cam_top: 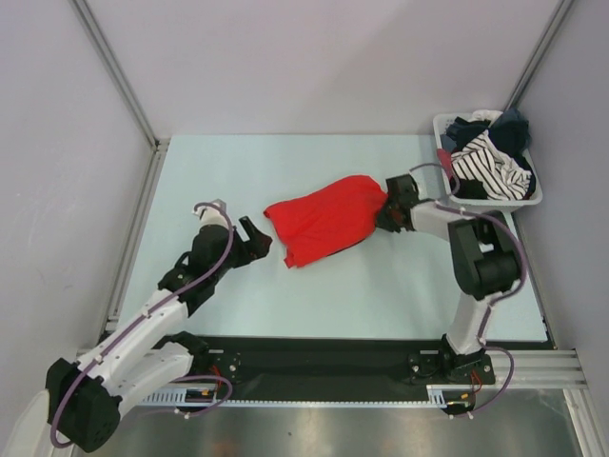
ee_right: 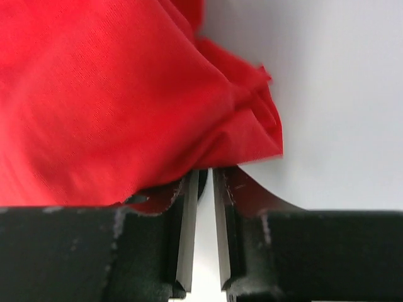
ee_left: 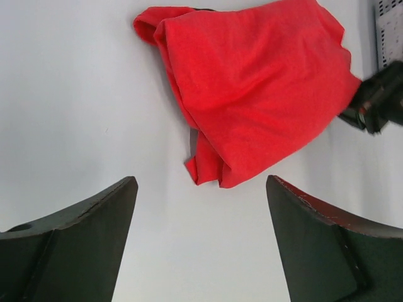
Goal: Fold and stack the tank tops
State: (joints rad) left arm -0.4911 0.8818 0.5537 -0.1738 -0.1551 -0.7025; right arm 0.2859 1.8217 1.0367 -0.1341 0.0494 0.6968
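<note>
top [cam_top: 328, 217]: plain bright red, at right pincer [ee_right: 203, 173] tips | right pincer, left pincer [ee_left: 201, 185]: black | table [cam_top: 381, 286]: pale blue | basket [cam_top: 519, 203] beyond right pincer: white | cloth [cam_top: 487, 164] in it: black-white stripes

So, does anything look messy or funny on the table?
Yes. The red tank top lies loosely folded mid-table, mostly smooth, but with one end bunched at the right pincer. In the white basket at the far right corner, clothes are heaped above the rim.
</note>
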